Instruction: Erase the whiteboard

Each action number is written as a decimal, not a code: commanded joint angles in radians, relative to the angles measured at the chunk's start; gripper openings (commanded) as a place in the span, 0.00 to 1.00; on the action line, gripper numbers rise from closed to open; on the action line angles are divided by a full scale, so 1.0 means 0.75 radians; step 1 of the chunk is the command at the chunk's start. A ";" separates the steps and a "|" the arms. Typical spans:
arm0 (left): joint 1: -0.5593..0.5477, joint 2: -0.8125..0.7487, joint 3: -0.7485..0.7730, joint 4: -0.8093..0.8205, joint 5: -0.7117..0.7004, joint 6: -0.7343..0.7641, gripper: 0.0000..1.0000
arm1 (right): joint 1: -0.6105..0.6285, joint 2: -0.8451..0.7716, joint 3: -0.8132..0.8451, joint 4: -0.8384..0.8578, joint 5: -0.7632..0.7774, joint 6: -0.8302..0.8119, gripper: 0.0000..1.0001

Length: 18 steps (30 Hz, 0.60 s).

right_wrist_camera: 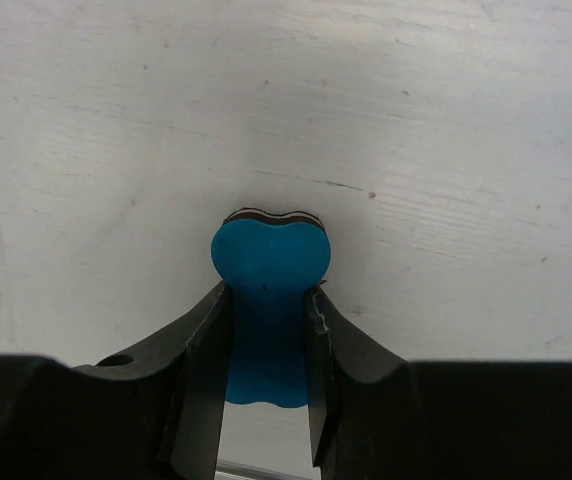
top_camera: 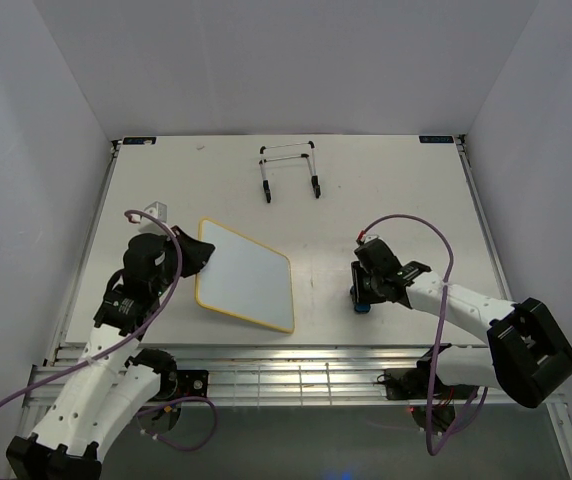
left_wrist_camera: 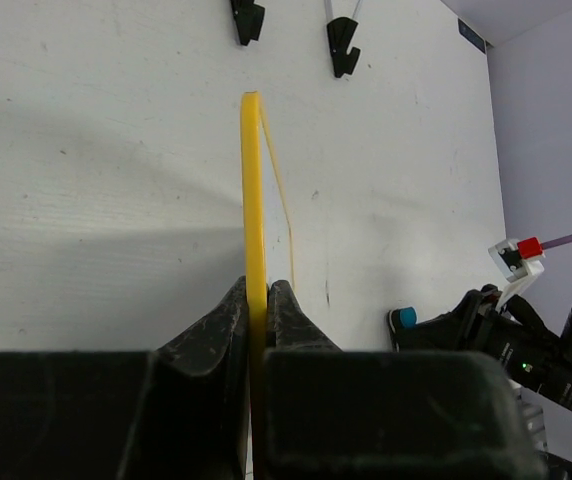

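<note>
The whiteboard (top_camera: 247, 278) has a yellow frame and a clean white face, and sits left of centre on the table, its left edge lifted. My left gripper (top_camera: 202, 256) is shut on that left edge; the left wrist view shows the yellow frame (left_wrist_camera: 253, 200) edge-on between my fingers. My right gripper (top_camera: 364, 298) is shut on the small blue bone-shaped eraser (right_wrist_camera: 268, 310), holding it by its waist down at the table surface to the right of the board. The eraser's blue end also shows in the left wrist view (left_wrist_camera: 403, 319).
A black-and-white wire easel stand (top_camera: 289, 170) stands at the back centre of the table; its feet show in the left wrist view (left_wrist_camera: 344, 45). A seam runs across the table (top_camera: 386, 170). White walls enclose the table on three sides.
</note>
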 commanded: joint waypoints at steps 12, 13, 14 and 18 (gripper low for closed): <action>-0.010 0.093 -0.028 0.108 0.183 0.071 0.00 | -0.022 -0.083 0.083 -0.129 0.044 -0.013 0.68; -0.010 0.106 -0.022 0.112 0.190 0.064 0.00 | -0.022 -0.094 0.087 -0.135 0.046 -0.016 0.68; -0.010 0.118 -0.018 0.114 0.198 0.058 0.00 | -0.022 -0.114 0.093 -0.143 0.048 -0.016 0.68; -0.010 0.185 0.001 0.153 0.237 0.018 0.00 | -0.024 -0.173 0.107 -0.170 0.079 -0.030 0.70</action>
